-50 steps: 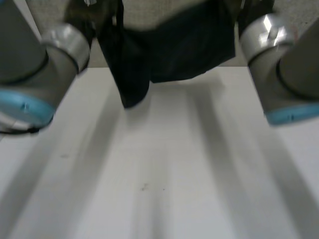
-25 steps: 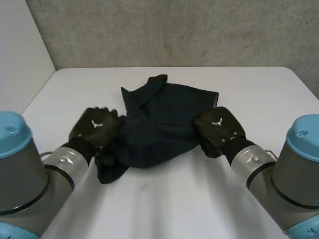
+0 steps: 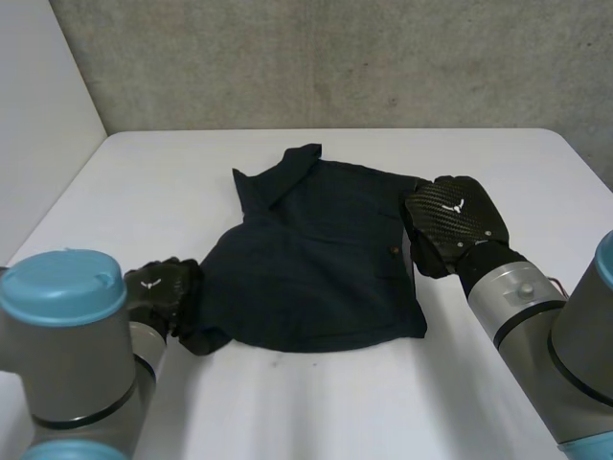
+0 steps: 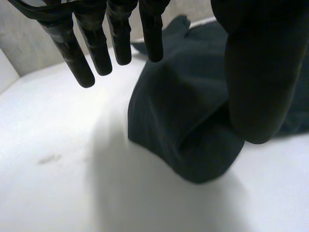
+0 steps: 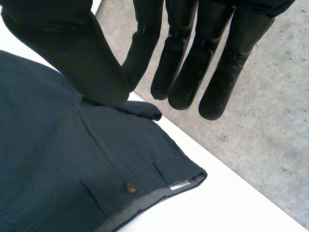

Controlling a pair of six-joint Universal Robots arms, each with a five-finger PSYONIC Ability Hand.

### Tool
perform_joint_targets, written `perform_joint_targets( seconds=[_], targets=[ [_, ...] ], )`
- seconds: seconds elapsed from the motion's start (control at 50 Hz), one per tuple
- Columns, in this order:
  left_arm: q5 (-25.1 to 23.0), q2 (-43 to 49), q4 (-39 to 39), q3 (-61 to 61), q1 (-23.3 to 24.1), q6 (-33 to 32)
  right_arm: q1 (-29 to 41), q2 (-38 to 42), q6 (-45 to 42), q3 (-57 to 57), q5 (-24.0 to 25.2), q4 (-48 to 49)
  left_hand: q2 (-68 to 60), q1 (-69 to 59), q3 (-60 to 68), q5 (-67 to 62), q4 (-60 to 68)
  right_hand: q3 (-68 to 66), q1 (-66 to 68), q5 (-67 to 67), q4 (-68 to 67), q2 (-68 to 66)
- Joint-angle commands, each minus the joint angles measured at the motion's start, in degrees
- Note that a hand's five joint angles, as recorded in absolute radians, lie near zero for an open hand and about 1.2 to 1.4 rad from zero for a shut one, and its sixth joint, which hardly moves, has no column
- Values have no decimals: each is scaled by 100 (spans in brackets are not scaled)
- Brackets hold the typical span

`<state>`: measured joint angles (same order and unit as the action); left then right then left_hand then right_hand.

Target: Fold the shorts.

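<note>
Between the left hand and the right hand lie the shorts; the worktop outside both hands is free.

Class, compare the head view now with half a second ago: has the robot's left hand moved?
Yes. The left hand has drawn back toward the near edge of the table, away from the back wall, and is now beside the near corner of the shorts.

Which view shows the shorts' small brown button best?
Right wrist view: small brown button close up by the dark navy shorts' waistband. Head view: a tiny dot near the right hand. Left wrist view: a bunched shorts corner.
</note>
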<state>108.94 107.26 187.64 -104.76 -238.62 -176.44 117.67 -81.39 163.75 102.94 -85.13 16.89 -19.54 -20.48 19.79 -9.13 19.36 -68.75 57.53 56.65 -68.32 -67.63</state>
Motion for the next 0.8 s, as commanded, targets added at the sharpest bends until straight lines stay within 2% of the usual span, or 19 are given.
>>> perform_joint_targets(
  seconds=[0.02,0.12,0.14,0.16,0.18,0.22,0.28,0.36,0.42,0.52,0.62,0.68,0.8],
  targets=[
    [13,620,-17,272,-159,-48,1,-52,-1,25,75,7,-1253,-1159,1228,-1294,1271,-1125,2247,1335,-1168,-1237],
    [13,612,10,298,-194,-66,28,71,-1,-124,101,-588,-2328,-2235,2304,-2370,2346,-1114,2236,1324,-1157,-1227],
    [4,603,19,298,-194,-66,10,228,7,-246,128,-921,-2497,-2404,2473,-2538,2515,1118,5,-907,1074,1005],
    [4,560,45,272,-194,-83,2,334,25,-282,145,-1072,-2848,-2755,2824,-2890,2866,2306,-1183,-2095,2262,2193],
    [4,533,62,272,-194,-83,-7,430,51,-318,163,-1195,-3102,-3008,3077,-3143,3120,3234,-2111,-3023,3190,3121],
    [-5,437,80,263,-203,-92,-34,659,182,-431,198,-1424,-3723,-3630,3699,-3765,3741,4165,-3042,-3954,4121,4052],
    [-22,287,115,219,-229,-101,-86,827,359,-415,268,-1443,-4533,-4439,4508,-4574,4550,4319,-3197,-4109,4276,4207],
    [-215,77,115,219,-238,-145,-209,1046,622,-327,663,-1373,-6044,-5950,6019,-6085,6062,4303,-3180,-4092,4259,4190],
    [-461,-301,115,281,-212,-267,-218,1213,929,-309,980,-1267,-6046,-5952,6021,-6087,6064,4353,-3230,-4142,4309,4240],
    [-839,-943,80,579,-115,-899,-183,1389,1632,-309,1024,-942,-6046,-5952,6021,-6087,6064,4841,-3718,-4630,4797,4728],
    [-963,-1348,63,1114,87,-1559,-96,1529,2370,-265,692,-451,-6046,-5952,6021,-6087,6064,4841,-3718,-4631,4797,4728],
    [-954,-1374,-34,1379,228,-1613,89,1661,2512,-265,445,-292,-6046,-5952,6021,-6087,6064,4841,-3718,-4631,4797,4728],
    [-928,-1357,-561,1933,588,-1595,291,2136,2355,-511,-460,60,-6046,-5952,6021,-6087,6064,4589,-3467,-4379,4546,4477]
  ],
)
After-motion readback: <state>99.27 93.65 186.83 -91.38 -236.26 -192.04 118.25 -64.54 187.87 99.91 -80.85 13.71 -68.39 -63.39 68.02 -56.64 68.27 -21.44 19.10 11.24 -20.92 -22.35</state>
